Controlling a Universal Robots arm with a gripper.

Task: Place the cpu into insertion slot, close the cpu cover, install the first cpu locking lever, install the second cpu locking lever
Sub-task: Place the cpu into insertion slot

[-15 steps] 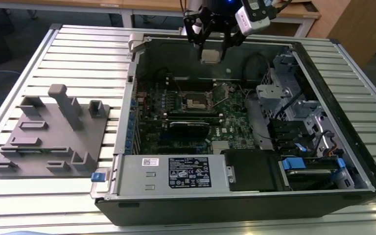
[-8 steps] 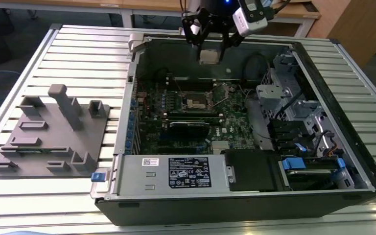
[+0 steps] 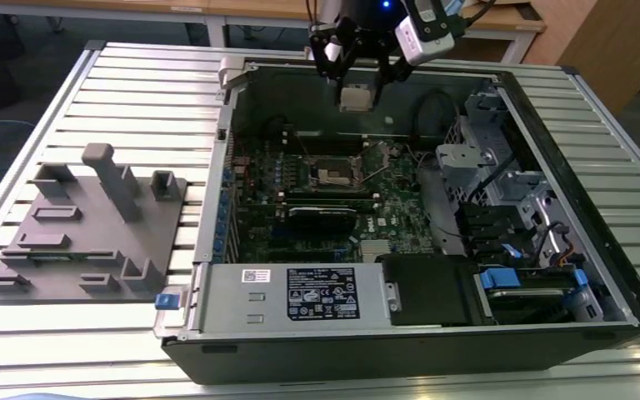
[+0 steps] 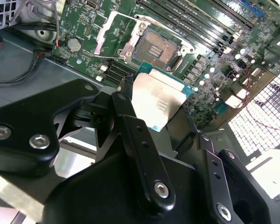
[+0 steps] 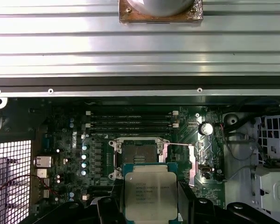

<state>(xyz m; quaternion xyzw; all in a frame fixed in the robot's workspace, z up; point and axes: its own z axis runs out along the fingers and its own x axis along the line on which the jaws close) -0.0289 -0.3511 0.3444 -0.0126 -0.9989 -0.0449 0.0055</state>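
One open computer case (image 3: 409,354) lies on a slatted metal table (image 3: 97,358). Nearest the exterior camera is a silver power supply (image 3: 231,300) with a label sticker (image 3: 322,293) on top. A grey moulded fixture (image 3: 87,242) sits on the table at the exterior view's left, just beside the case.

Further in is the green motherboard (image 3: 297,229). The insertion slot (image 3: 335,172) sits on it, dark centre exposed inside a silvery rim; it also shows in the second wrist view (image 4: 158,49) and the first wrist view (image 5: 140,152). The cpu cover (image 4: 104,38) is swung open and stands off to one side of the slot. Long black memory slots (image 5: 130,119) run just past the slot.

Farthest back, over the case's far wall, the gripper (image 3: 356,90) hangs in the air, clenched on the cpu (image 3: 355,98). Black fingers (image 4: 130,121) pinch two opposite edges of the chip. Its silver-grey top faces the first wrist camera (image 5: 147,196). The chip is high above the board, well apart from the slot and touching nothing but the fingers.
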